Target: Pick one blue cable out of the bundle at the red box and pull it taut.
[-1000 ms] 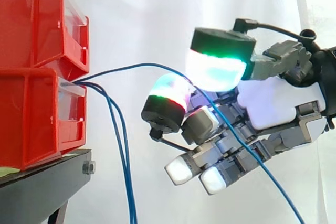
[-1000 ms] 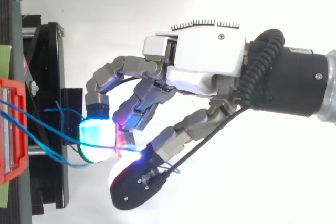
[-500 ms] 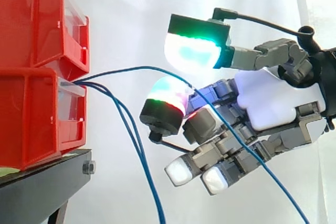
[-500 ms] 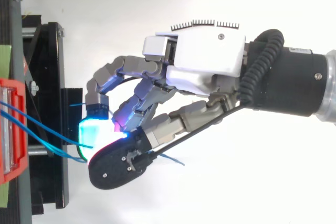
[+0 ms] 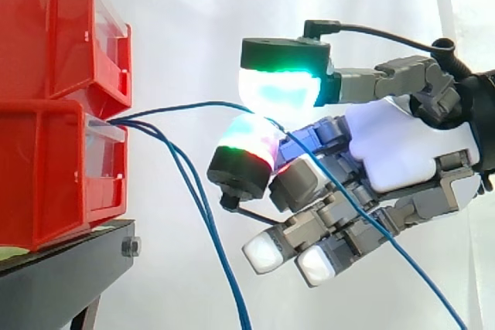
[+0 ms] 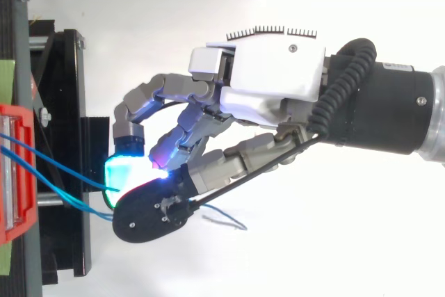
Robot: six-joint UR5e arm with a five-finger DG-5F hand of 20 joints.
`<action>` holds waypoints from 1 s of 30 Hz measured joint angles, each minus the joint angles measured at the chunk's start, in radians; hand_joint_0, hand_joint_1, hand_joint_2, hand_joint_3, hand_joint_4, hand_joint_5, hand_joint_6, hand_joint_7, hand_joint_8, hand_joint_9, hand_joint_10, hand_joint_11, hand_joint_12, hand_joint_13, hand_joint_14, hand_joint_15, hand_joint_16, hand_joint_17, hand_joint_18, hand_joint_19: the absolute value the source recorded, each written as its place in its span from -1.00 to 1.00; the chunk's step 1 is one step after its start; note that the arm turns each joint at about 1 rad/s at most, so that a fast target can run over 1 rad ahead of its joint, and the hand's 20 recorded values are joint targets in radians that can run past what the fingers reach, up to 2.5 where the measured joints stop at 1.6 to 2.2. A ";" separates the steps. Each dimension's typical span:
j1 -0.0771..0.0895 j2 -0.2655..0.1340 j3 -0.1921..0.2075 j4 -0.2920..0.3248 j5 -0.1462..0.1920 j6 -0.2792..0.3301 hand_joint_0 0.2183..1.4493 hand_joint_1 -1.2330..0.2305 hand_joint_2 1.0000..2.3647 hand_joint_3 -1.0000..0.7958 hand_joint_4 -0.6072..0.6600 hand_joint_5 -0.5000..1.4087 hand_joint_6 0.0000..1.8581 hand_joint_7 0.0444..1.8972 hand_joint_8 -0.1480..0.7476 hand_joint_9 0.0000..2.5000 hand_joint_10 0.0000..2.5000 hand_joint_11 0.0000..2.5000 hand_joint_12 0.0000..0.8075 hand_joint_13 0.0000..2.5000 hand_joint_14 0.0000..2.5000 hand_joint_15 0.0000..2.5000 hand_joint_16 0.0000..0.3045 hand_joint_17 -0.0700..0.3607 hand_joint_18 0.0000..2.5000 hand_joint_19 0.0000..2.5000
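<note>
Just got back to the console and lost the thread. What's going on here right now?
The robot's hand is working at the blue cables that come out of the lower red bin. One blue cable arcs from the bin and passes between the thumb and the curled fingers, which pinch it, then trails down across the palm. It bows, so it is not yet taut. The other blue cables hang loose below the bin.
</note>
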 measured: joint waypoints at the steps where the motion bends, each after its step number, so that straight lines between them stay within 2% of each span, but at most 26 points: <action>1: 0.000 0.000 0.000 0.000 0.000 0.000 -0.37 -0.42 -0.98 0.05 0.02 -0.63 -0.05 0.16 0.16 -0.14 -0.99 -0.06 -0.03 -0.42 -0.99 -0.68 -0.62 -0.08 -0.40 -0.65; 9: 0.000 0.001 0.000 0.000 0.000 -0.002 -0.34 -0.47 -0.98 0.18 -0.16 -0.62 -0.04 0.29 0.14 -0.13 -0.99 -0.06 -0.01 -0.44 -0.99 -0.69 -0.62 -0.07 -0.41 -0.67; 13: 0.000 0.001 0.000 -0.016 0.000 -0.004 -0.34 -0.47 -0.98 0.19 -0.18 -0.61 -0.04 0.28 0.14 -0.13 -0.99 -0.07 -0.01 -0.45 -0.99 -0.70 -0.61 -0.06 -0.42 -0.67; 17: -0.001 0.009 0.000 -0.073 0.003 -0.012 -0.34 -0.47 -0.98 0.19 -0.17 -0.61 -0.04 0.27 0.15 -0.14 -0.99 -0.08 0.00 -0.47 -0.99 -0.71 -0.61 -0.05 -0.45 -0.69; 23: -0.003 0.040 -0.001 -0.189 0.041 -0.033 -0.33 -0.47 -0.99 0.18 -0.17 -0.61 -0.04 0.28 0.15 -0.18 -0.99 -0.12 0.01 -0.50 -0.99 -0.72 -0.60 -0.04 -0.47 -0.69; 26: -0.005 0.056 -0.002 -0.233 0.059 -0.052 -0.34 -0.47 -0.98 0.19 -0.17 -0.61 -0.04 0.28 0.16 -0.19 -0.99 -0.12 0.01 -0.51 -0.99 -0.72 -0.60 -0.04 -0.47 -0.69; 30: -0.010 0.081 -0.016 -0.273 0.066 -0.066 -0.34 -0.47 -0.98 0.18 -0.17 -0.61 -0.04 0.27 0.16 -0.20 -0.99 -0.14 0.01 -0.52 -0.99 -0.73 -0.60 -0.04 -0.48 -0.69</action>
